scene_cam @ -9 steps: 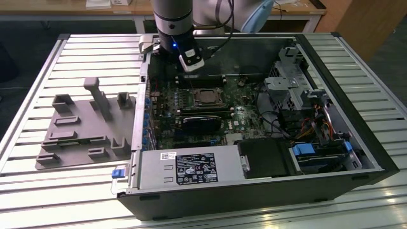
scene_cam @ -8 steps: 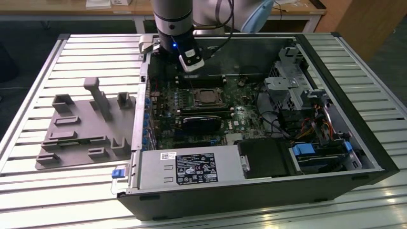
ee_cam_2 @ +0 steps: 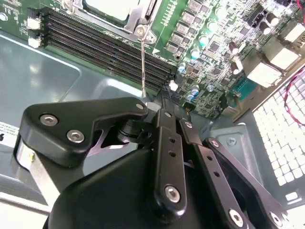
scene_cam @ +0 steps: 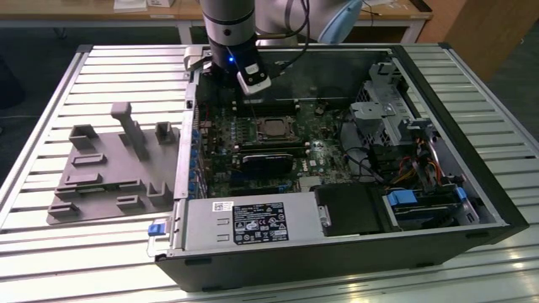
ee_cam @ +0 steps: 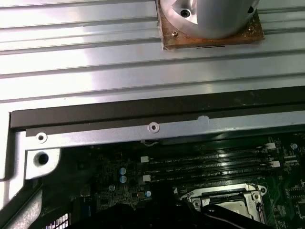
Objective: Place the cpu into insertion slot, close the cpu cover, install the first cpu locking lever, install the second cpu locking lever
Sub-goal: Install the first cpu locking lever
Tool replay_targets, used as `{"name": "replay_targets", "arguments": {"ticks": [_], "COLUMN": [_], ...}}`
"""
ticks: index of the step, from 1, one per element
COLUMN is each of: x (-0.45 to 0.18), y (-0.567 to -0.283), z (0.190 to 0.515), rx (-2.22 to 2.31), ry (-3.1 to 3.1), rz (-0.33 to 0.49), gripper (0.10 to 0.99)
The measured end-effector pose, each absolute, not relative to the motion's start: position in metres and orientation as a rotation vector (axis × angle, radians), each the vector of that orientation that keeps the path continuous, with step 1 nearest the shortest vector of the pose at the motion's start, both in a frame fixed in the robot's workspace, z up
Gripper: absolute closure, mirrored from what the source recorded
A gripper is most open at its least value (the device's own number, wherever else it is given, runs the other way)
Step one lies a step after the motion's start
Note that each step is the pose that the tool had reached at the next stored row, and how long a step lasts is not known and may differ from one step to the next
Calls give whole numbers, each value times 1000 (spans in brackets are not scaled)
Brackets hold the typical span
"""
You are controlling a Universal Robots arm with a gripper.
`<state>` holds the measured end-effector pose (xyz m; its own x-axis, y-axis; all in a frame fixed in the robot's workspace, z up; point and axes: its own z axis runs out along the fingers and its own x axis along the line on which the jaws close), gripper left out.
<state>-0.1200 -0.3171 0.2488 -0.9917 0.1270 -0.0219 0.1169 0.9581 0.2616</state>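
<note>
Table [scene_cam: 50, 82]: silver metal, ribbed w/ long parallel slats. Fixture tray [scene_cam: 101, 183]: plain matte grey. PC case [scene_cam: 337, 265] black outside. Circuit board [ee_cam_2: 214, 28] green, dotted w/ silver & teal caps. Memory slots [ee_cam_2: 105, 40] black. Cpu [ee_cam_2: 109, 7] pale silver-grey, cpu cover [ee_cam_2: 139, 21] shiny silver. Gripper [ee_cam_2: 164, 102] black w/ silver bolts. Arm [scene_cam: 227, 25] grey w/ a small blue light.

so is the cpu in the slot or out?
In. The cpu lies with its pale metal top inside the silver rim of the insertion slot, as seen in the exterior view and both wrist views.
</note>
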Motion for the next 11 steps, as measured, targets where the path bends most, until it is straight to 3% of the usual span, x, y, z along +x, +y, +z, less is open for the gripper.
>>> {"name": "replay_targets", "arguments": {"ticks": [11], "x": [-112], "y": [-317], "z": [249], "rx": [191], "ry": [3071], "rz": [404], "gripper": [980]}}
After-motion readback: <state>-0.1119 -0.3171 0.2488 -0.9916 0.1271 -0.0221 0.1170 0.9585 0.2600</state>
